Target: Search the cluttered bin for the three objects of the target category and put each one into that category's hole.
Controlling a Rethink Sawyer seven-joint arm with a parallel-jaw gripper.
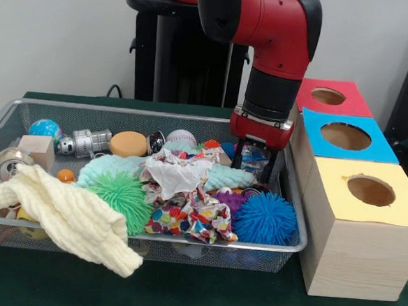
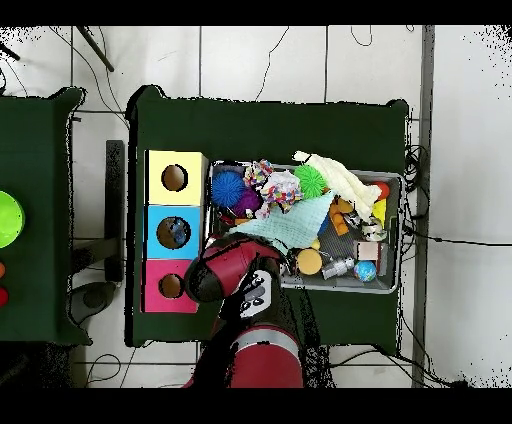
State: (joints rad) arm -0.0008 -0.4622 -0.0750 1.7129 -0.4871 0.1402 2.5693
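Draped over the front rim of the silver wire-mesh bin [image 1: 292, 247], a cream ribbed knit cloth [image 1: 59, 216] hung partly outside at about seven o'clock. Behind it sat a green spiky rubber ball [image 1: 122, 197], a multicoloured polka-dot fabric piece [image 1: 192, 219] and a blue spiky rubber ball [image 1: 266, 219] at five o'clock. A mint knitted cloth [image 1: 112, 166], crumpled white paper [image 1: 176, 175], an orange disc [image 1: 128, 144], a small silver toy robot [image 1: 85, 143] and a globe-patterned ball [image 1: 45, 128] filled the rest. At two o'clock the red and black arm's gripper [image 1: 258, 164] reached down into the bin's back right corner, its two dark fingers [image 1: 237, 155] set apart; whether they held anything could not be told. Right of the bin stood wooden boxes with round holes, topped yellow [image 1: 366, 190], blue [image 1: 345, 136] and red [image 1: 331, 97].
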